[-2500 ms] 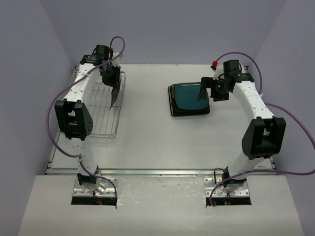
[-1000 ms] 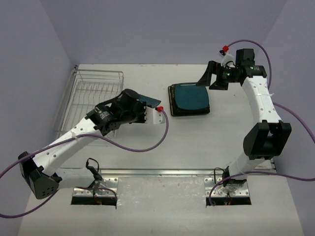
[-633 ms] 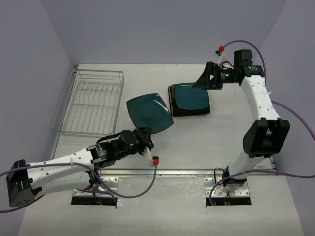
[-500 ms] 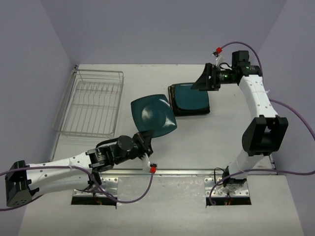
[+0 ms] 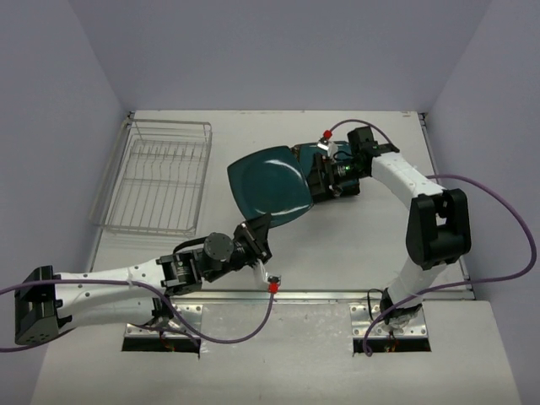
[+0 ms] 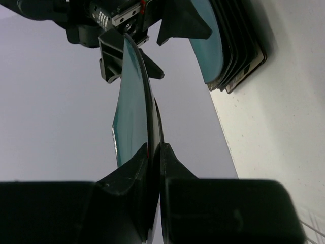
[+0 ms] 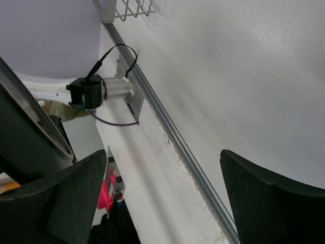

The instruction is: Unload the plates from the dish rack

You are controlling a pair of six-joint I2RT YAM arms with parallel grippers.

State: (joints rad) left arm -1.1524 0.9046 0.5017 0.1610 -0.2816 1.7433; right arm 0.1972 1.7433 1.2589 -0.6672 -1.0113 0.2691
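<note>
My left gripper (image 5: 253,229) is shut on the near edge of a teal square plate (image 5: 270,184) and holds it tilted up above the table. In the left wrist view the plate (image 6: 133,101) stands edge-on between my fingertips (image 6: 170,160). A stack of teal plates (image 5: 344,175) lies flat right of it and also shows in the left wrist view (image 6: 228,46). My right gripper (image 5: 321,177) is open at the held plate's far right edge, over the stack. In the right wrist view the plate (image 7: 25,129) passes by the left finger; the gap (image 7: 162,198) shows only table. The silver wire dish rack (image 5: 156,177) holds no plates.
The rack stands at the far left against the wall. A metal rail (image 5: 278,295) runs along the table's near edge; it also shows in the right wrist view (image 7: 167,132). Purple cables trail from both arms.
My left arm has lifted the plate out of the rack and carried it right, toward the stack. My right gripper has come forward and left from the stack's right side to the plate's edge.
</note>
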